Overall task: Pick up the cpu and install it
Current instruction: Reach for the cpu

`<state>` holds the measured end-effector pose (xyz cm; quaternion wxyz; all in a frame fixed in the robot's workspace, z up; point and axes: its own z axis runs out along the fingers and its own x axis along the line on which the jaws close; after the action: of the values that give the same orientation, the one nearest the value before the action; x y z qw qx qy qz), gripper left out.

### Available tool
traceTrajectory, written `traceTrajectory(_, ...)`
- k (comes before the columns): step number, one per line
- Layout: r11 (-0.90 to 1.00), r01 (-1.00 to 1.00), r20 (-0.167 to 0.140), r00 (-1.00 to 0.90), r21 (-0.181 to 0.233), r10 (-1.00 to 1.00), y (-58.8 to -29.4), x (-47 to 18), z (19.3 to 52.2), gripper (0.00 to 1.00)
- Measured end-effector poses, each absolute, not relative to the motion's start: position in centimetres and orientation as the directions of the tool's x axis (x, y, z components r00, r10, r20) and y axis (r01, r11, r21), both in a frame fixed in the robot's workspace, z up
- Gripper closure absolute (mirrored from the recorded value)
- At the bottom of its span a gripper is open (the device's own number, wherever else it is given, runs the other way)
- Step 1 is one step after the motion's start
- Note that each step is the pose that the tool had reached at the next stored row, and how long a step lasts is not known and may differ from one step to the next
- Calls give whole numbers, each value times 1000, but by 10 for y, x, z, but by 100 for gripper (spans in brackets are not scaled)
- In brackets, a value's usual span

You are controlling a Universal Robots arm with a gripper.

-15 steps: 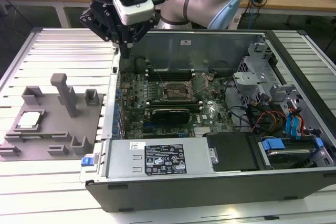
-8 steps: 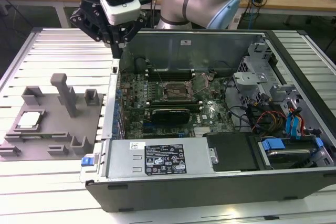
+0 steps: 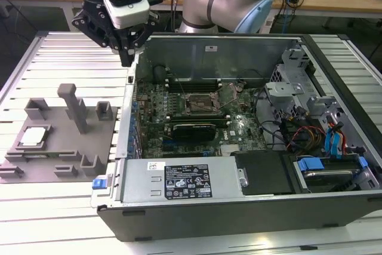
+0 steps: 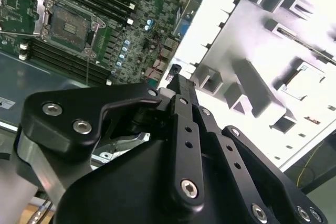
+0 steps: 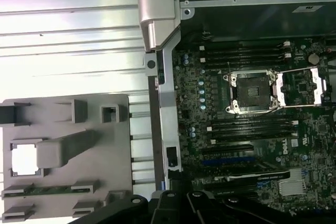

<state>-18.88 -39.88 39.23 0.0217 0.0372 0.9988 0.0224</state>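
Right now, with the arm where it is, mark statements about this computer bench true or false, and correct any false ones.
1. The cpu lies in the grey tray. True.
2. The tool is carrying the cpu. False: the cpu sits in the tray, well apart from the tool, which hangs near the wall of the computer case.
3. The motherboard socket has its frame swung open and no chip in it. True.
4. The grey tray stands inside the computer case. False: it lies on the slatted table beside the case, on the exterior view's left.
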Motion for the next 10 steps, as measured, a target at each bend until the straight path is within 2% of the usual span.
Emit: traceTrajectory(10,996,73,-42,-996,46,75,-399,-201,392,89)
